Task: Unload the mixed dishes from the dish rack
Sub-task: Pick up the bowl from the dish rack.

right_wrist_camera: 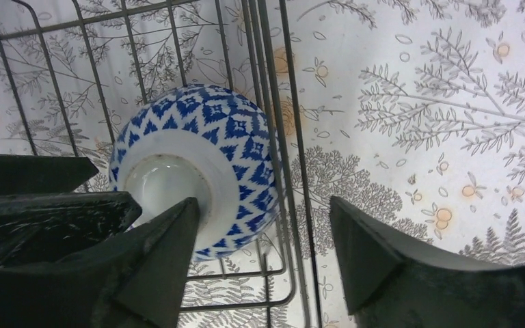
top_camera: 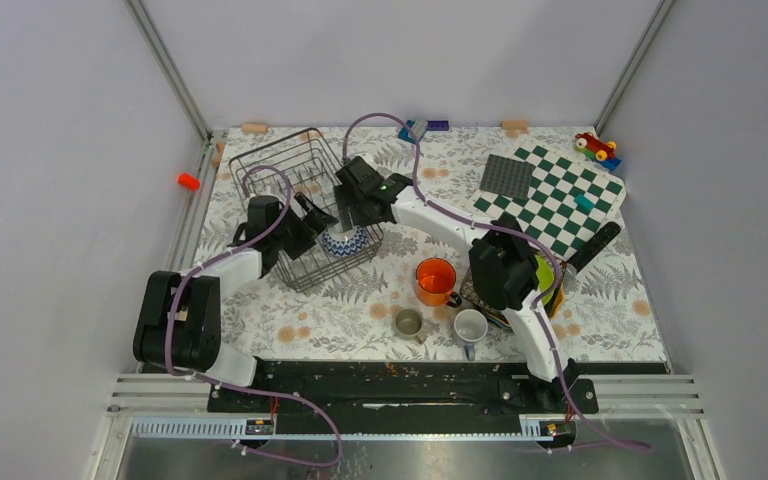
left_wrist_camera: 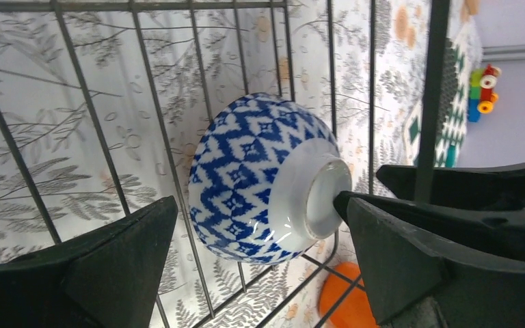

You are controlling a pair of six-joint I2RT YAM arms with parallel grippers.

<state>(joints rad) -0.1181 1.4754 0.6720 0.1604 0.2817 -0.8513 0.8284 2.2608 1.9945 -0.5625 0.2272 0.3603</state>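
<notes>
A dark wire dish rack (top_camera: 305, 205) stands toward the far left corner of the tabletop. The one dish you can see in it is a blue-and-white patterned bowl (left_wrist_camera: 260, 181), upside down at the rack's near right corner, its white foot ring facing up. Your left gripper (left_wrist_camera: 256, 205) reaches in with its fingers spread wide on either side of the bowl, gripping nothing; one fingertip sits close to the foot ring, but you cannot tell if it touches. Your right gripper (right_wrist_camera: 263, 201) hovers above the same corner, also spread wide, one finger over the bowl's foot and the other outside the rack wall, so it probably could not close without catching wire. The left gripper looks better placed to lift the bowl. Already out, near the middle of the near edge, are an orange mug (top_camera: 436, 280), a grey cup (top_camera: 408, 322) and a white mug (top_camera: 470, 326), with stacked plates (top_camera: 550, 290) half hidden under the right arm. A leaf-printed cloth (top_camera: 620, 290) covers the table; plain grey walls enclose it.
</notes>
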